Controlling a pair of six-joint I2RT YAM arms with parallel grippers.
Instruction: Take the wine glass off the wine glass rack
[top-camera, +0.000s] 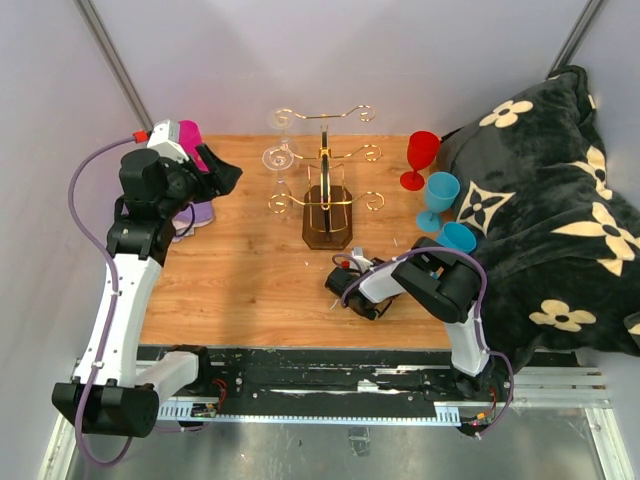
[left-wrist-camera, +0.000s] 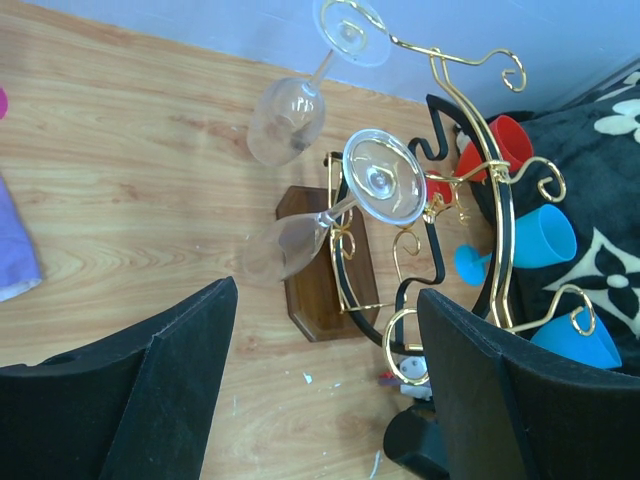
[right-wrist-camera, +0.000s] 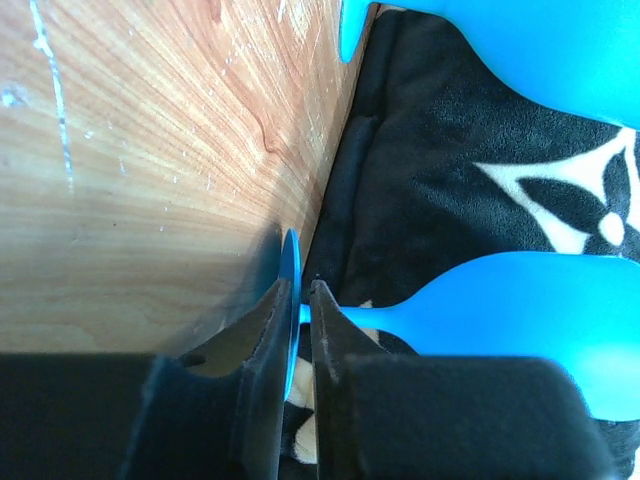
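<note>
Gold wire rack, dark brown base. Clear wine glasses. One red glass, two blue glasses. Black blanket, cream flower pattern. Light wood-grain table, white flecks.

Top: overhead. Left wrist: faces rack, shared with top. Right wrist: close over table.

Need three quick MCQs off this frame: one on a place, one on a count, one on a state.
1. Relative to the rack, the red glass stands: A) left B) right, by the blanket C) behind
2. Clear glasses hanging on the rack: A) one B) two C) four
3. The left gripper is: A) open, empty B) shut on a glass C) shut on the rack
Key: 1B, top view shows it right of the rack; 2B, two hang foot-up from the hooks; 3A, its fingers stand wide apart, gripping nothing.
</note>
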